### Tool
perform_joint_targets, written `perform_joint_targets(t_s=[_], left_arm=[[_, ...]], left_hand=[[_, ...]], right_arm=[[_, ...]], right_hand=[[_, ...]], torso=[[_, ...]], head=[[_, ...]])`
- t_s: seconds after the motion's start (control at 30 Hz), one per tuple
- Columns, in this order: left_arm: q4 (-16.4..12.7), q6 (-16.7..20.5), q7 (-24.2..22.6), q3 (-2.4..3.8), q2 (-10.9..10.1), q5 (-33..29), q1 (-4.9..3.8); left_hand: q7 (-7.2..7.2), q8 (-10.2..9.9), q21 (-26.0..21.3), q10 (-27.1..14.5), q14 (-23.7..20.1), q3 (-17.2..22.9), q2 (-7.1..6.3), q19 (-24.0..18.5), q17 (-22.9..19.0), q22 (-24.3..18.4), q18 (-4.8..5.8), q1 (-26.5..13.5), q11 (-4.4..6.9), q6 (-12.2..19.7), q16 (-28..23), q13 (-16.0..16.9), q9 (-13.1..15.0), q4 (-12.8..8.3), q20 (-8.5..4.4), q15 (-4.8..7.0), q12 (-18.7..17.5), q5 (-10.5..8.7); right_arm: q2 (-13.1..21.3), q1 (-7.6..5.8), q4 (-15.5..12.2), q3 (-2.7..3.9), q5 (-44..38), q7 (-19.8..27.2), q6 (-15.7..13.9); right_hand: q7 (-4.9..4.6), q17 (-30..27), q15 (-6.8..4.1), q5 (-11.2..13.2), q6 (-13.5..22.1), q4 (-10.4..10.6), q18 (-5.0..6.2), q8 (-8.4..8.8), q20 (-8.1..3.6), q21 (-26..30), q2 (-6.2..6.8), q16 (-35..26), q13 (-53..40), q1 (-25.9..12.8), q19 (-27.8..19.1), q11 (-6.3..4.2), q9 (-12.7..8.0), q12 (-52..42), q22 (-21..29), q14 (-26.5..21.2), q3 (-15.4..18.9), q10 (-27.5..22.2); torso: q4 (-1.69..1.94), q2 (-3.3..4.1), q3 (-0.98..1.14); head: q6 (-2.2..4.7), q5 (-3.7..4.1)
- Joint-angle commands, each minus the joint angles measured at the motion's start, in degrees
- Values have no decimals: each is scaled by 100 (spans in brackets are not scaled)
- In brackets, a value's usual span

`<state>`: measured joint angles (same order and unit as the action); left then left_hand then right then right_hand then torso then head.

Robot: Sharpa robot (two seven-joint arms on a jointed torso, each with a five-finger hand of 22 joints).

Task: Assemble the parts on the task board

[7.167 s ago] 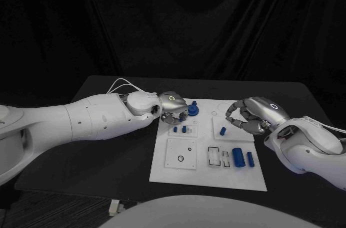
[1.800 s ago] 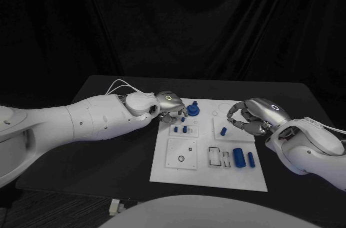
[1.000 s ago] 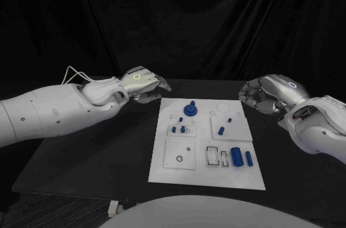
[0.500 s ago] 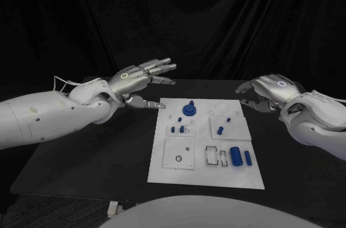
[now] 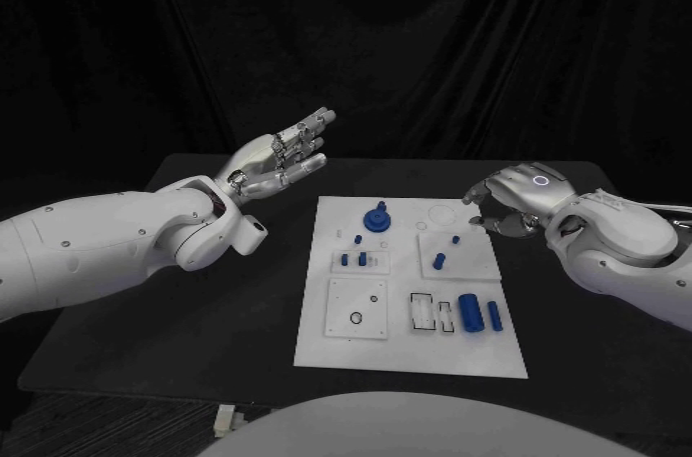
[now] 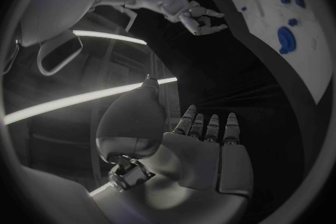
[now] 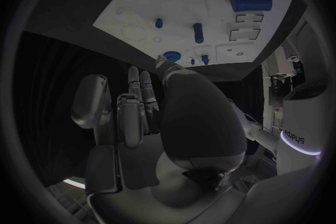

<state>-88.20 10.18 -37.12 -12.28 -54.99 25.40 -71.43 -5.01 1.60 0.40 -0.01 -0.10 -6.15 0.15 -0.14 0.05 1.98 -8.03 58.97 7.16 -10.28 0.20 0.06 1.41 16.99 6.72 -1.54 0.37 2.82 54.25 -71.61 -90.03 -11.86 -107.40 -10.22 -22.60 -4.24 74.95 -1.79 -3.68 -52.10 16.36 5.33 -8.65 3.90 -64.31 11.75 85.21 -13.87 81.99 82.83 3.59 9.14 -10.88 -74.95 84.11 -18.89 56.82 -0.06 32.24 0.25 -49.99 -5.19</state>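
Both hands have withdrawn from the task board (image 5: pixel 408 327): left hand (image 5: pixel 278 157) raised, fingers spread, empty; right hand (image 5: pixel 513 199) loosely curled, empty, beside the board's far corner. Loose parts (image 5: pixel 470 314) lie mid-counter; re-approach from directly above.

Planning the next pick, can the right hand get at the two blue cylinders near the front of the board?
Probably yes. The right hand is open and holds nothing, off the task board, and nothing covers the blue cylinders.
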Motion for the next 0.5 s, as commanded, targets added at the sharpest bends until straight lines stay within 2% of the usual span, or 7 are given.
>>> perform_joint_targets(t_s=[0.03,0.23,0.27,0.33,0.37,0.43,0.5], left_arm=[[-79,-941,-656,6,2,-2050,68],[-106,-1013,-668,6,0,-2342,200],[-101,-1005,-664,5,-1,-2354,214],[-91,-998,-654,5,-4,-2368,242],[-84,-1003,-651,5,-10,-2376,268],[-79,-1013,-656,5,-19,-2380,297],[-77,-1015,-673,5,-28,-2359,320]], left_hand=[[-1,-33,-22,1,10,2,74,8,-5,-12,-75,5,1,55,-20,-6,-7,-13,-39,-6,-37,-13],[20,-26,-17,1,10,-7,286,10,-5,18,-61,337,-54,37,-20,-6,-3,-27,71,-121,-37,98],[55,-24,-13,1,10,-95,419,14,-5,41,-111,622,-93,-24,-20,-6,1,-4,167,-159,-37,424],[86,-23,-11,1,10,-138,464,15,-5,57,-130,761,-112,-32,-20,-6,1,-29,220,-190,-37,533],[135,-22,-5,1,10,-236,561,21,-5,93,-176,1069,-168,-45,-20,-6,2,-32,384,-279,-37,833],[139,-22,-3,1,10,-292,593,24,-5,102,-194,1183,-186,-44,-20,-6,2,-34,441,-308,-37,923],[123,-23,-1,1,10,-385,631,29,-5,107,-216,1508,-241,-46,-20,-6,2,-37,492,-361,-37,1276]], right_arm=[[-35,37,44,4,-120,81,194],[-107,85,103,4,-121,134,255],[-117,92,113,4,-121,141,260],[-140,110,135,4,-121,154,267],[-161,129,161,4,-121,167,270],[-189,158,197,4,-121,181,273],[-214,192,236,4,-121,194,275]], right_hand=[[-3,1089,-40,-70,-44,-43,-84,53,3,-36,-15,23,22,75,50,10,-13,-39,-922,488,-30,52],[-16,1084,-44,-226,-55,-56,-85,86,1,-67,-6,26,69,146,44,3,-28,-33,-923,485,-90,63],[-19,1083,-44,-256,-57,-55,-87,92,0,-84,-5,26,78,154,45,3,-31,-31,-926,484,-102,65],[-22,1080,-44,-296,-58,-49,-86,99,0,-83,-5,25,89,156,41,4,-34,-29,-924,483,-115,70],[-23,1080,-43,-390,-69,-40,-86,112,2,-89,-3,29,112,161,35,6,-40,-29,-923,482,-148,87],[-23,1073,-42,-522,-81,-41,-86,127,3,-104,6,27,142,178,28,9,-46,-23,-923,480,-196,100],[-25,1071,-38,-598,-89,-45,-86,138,3,-111,14,27,162,193,23,16,-50,-22,-922,479,-234,115]], torso=[[-5,-6,7],[-1,1,6],[-1,1,6],[-5,-1,6],[-5,-2,6],[-3,-2,6],[-2,-2,4]], head=[[-1,12],[-1,33],[-1,32],[-1,27],[-1,33],[-1,41],[-1,36]])
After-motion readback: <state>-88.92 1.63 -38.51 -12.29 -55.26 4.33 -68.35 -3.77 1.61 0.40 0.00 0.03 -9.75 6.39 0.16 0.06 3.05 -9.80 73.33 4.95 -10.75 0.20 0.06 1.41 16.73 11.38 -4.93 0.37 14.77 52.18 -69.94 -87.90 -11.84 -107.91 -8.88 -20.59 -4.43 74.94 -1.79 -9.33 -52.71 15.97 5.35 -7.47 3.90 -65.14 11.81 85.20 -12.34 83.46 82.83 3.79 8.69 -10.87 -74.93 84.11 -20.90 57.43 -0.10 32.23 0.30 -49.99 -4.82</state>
